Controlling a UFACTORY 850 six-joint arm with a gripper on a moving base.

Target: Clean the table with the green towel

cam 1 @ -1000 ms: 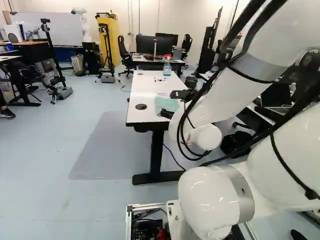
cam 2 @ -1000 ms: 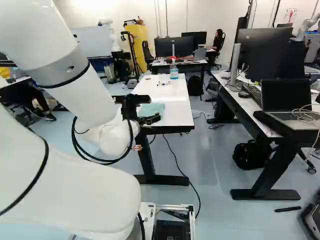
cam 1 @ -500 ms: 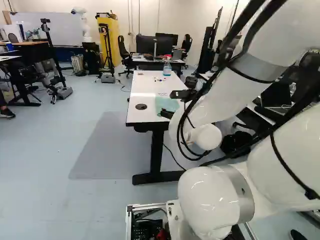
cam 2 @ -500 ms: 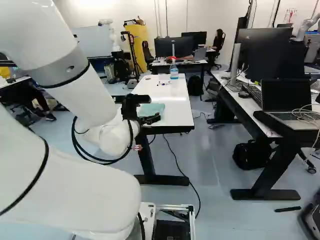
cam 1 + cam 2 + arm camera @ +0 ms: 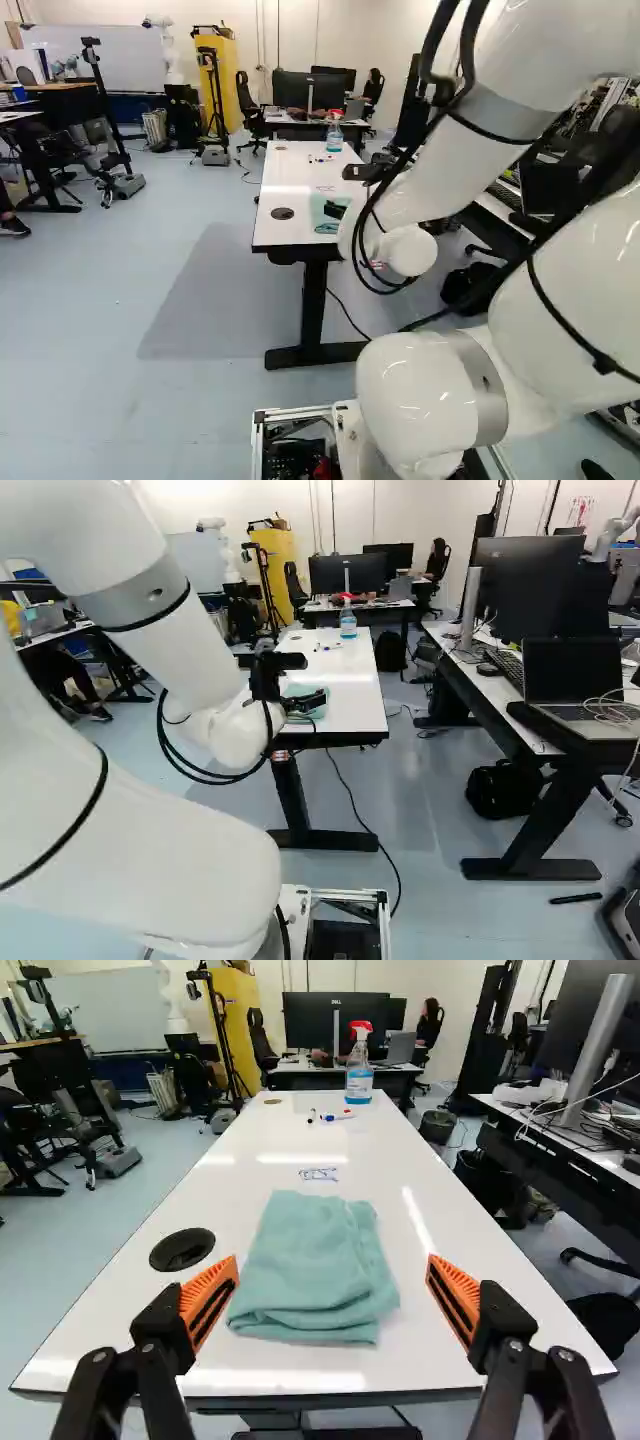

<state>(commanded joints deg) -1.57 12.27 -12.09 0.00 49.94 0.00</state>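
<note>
White bench (image 5: 230,1200): the green towel (image 5: 315,1270) is laid folded near its close end, ahead of the gripper (image 5: 333,1260), whose fingers are parted. Pick-up appears still to come; lowering and closure are required before the inked mark (image 5: 319,1174) is wiped.

One white table (image 5: 150,1320), with one green towel (image 5: 315,1270) on top. Two round cable holes (image 5: 182,1249), one near and one far. One spray bottle (image 5: 359,1082). At least two markers (image 5: 335,1117), too bunched to be sure of more. One small scribbled mark (image 5: 319,1174). One near robot arm (image 5: 170,660) and one gripper (image 5: 312,700), with two fingers and two orange pads (image 5: 207,1302). On the far desk (image 5: 292,1067), two monitors (image 5: 347,573) and one laptop (image 5: 400,1048). On the desk at the right of the right base view (image 5: 490,687), one open laptop (image 5: 573,670) and one keyboard (image 5: 503,668). Farther off, one whiteboard (image 5: 110,1005) and one yellow cabinet (image 5: 240,1015).
</note>
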